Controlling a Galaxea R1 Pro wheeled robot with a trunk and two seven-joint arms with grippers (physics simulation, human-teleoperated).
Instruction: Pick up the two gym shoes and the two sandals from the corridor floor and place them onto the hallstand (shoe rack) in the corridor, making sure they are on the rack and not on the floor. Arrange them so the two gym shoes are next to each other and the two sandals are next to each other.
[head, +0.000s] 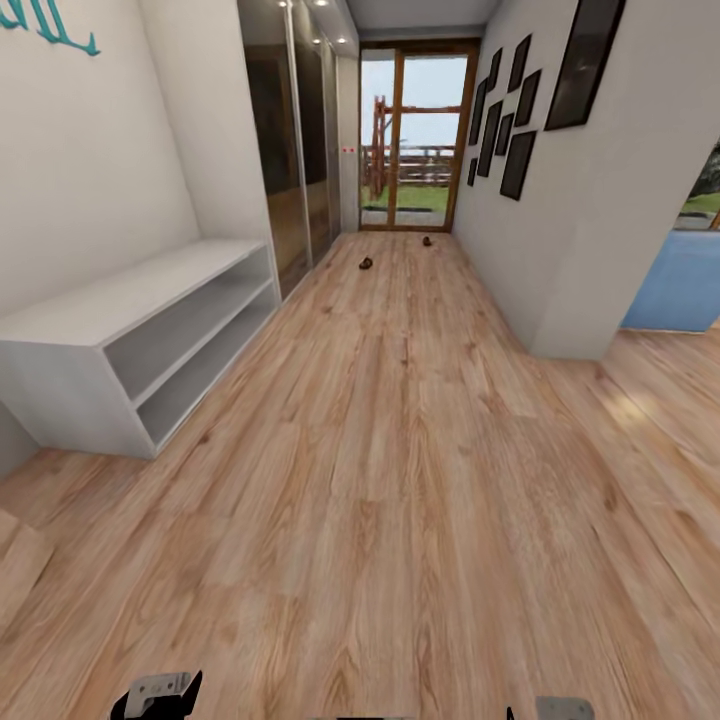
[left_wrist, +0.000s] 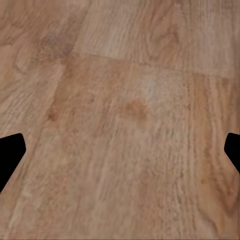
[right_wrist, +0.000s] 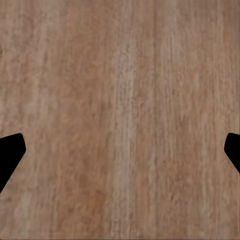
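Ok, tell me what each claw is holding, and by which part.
Nothing. The left claw and right claw both stand open, with bare corridor floor between their fingertips.

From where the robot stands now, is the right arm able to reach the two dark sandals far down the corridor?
Probably not. The two sandals lie far down the corridor floor, near the glass door, while the right claw hangs open over bare planks close to the robot. Nothing blocks the way; the base would need to drive closer.

Bench (head: 130, 330) left; two sandals (head: 366, 264) far ahead.
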